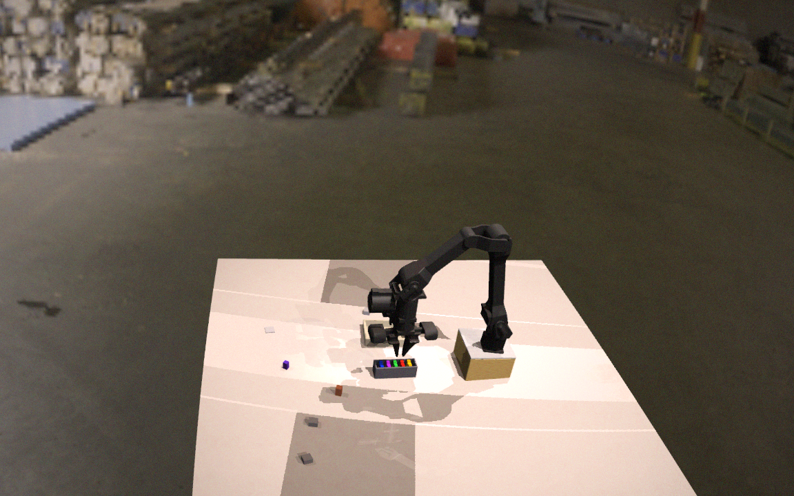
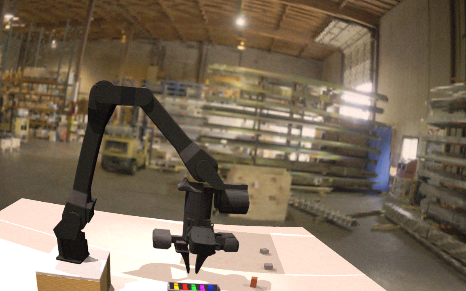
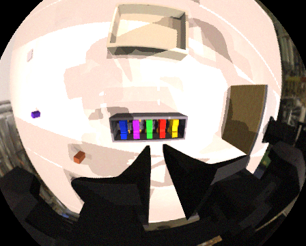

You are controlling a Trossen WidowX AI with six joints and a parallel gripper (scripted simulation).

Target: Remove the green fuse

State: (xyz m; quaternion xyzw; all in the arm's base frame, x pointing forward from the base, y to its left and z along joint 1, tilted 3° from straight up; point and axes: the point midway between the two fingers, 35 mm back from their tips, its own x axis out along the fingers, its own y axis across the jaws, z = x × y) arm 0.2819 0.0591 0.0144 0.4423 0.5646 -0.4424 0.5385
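1. The hand (image 2: pixel 192 270) hangs above the fuse block (image 3: pixel 149 128), fingertips pointing down, apart from it and holding nothing; its fingers stand at a narrow gap.
2. The green fuse (image 3: pixel 149 128) sits upright in the block's middle slot, purple just beside it on one side, red on the other.
3. It looks small, rigid and light, probably smooth-sided, so it may slip.
4. Best grip: the exposed top, pinched across the free faces, clear of both neighbours.
5. The tray (image 3: pixel 149 32) lies on the desk (image 1: pixel 511 431) beyond the block.
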